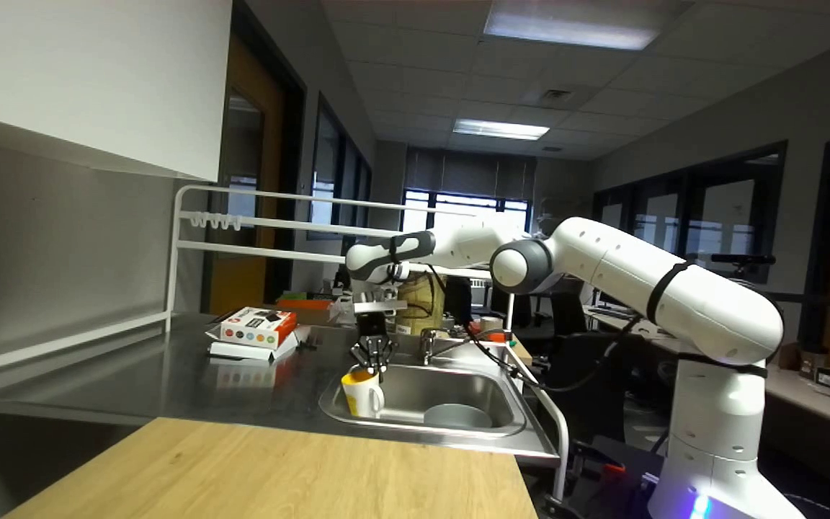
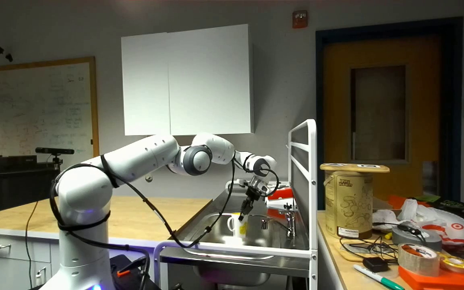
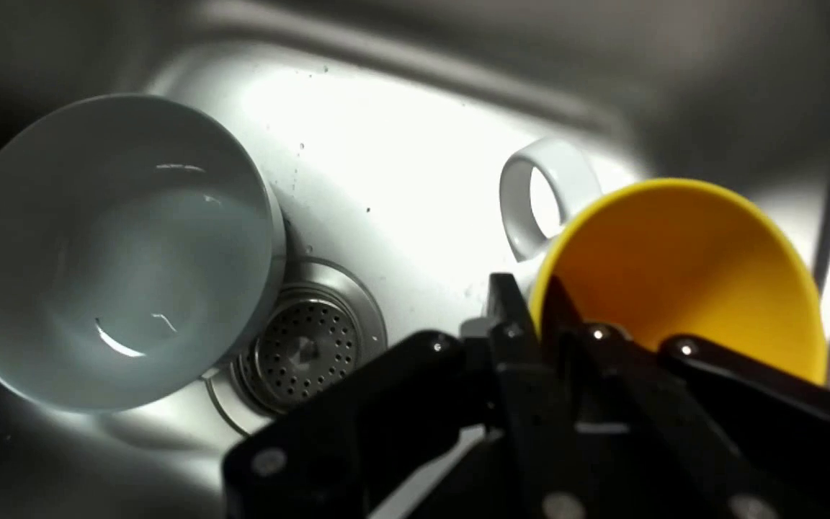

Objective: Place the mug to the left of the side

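Observation:
The mug (image 1: 364, 398) is white outside with a yellow inside and yellow marks. It is tilted at the left end of the steel sink (image 1: 451, 386) in an exterior view. It also shows in an exterior view (image 2: 239, 228) and at the right of the wrist view (image 3: 696, 267), handle toward the upper left. My gripper (image 3: 532, 282) is shut on the mug's wall at the rim, one finger inside and one outside. The gripper shows above the mug in both exterior views (image 1: 374, 366) (image 2: 243, 216). I cannot tell whether the mug's base touches the sink floor.
A grey bowl (image 3: 119, 252) lies in the sink beside the drain (image 3: 307, 346). A faucet (image 1: 426, 346) stands behind the sink. A red-and-white box (image 1: 256, 329) lies on the steel counter (image 1: 206, 389). A white rail frame (image 2: 311, 169) borders the counter. A wooden table (image 1: 292, 468) adjoins it.

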